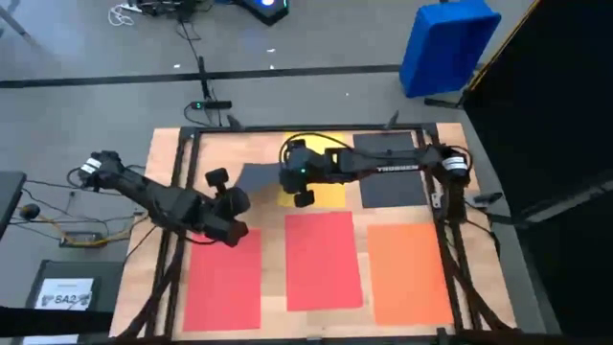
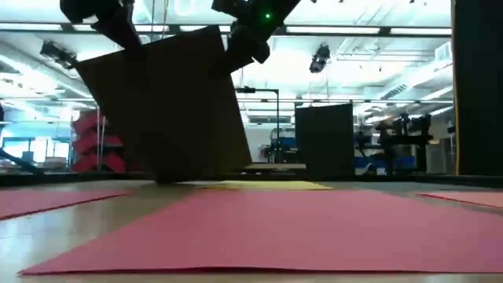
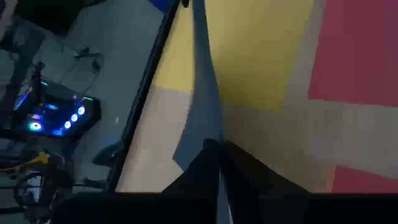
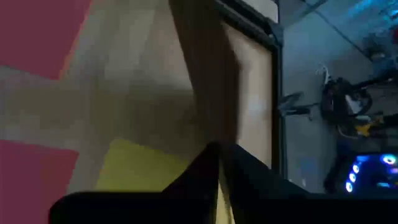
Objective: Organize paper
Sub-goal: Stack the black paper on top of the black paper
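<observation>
A dark grey sheet of paper (image 2: 165, 110) hangs tilted between my two grippers over the table's far middle. My left gripper (image 2: 126, 43) is shut on its top edge, well in from the upper left corner, and my right gripper (image 2: 238, 49) on its upper right corner. Its lowest corner (image 2: 167, 179) reaches down to about the table top beside a yellow sheet (image 1: 330, 195); I cannot tell whether it touches. Lying flat are another dark grey sheet (image 1: 393, 177), two red sheets (image 1: 225, 278) (image 1: 324, 261) and an orange one (image 1: 410, 273). My left gripper pinches the dark sheet's edge (image 3: 208, 134) between its two fingers well in from the upper left corner, slanting down from the table's left. The sheet hangs below it, tilted. My right gripper pinches the sheet's edge (image 4: 214, 130) at the upper right corner, slanting down from the far right. The sheet stretches flat between the two holds.
A black frame (image 1: 182, 163) runs along the table's edges. On the floor beyond the far right corner stands a blue bin (image 1: 448, 43). A dark box with a white label (image 1: 67, 292) sits off the table's near left. Cables (image 1: 196, 67) lie on the floor behind.
</observation>
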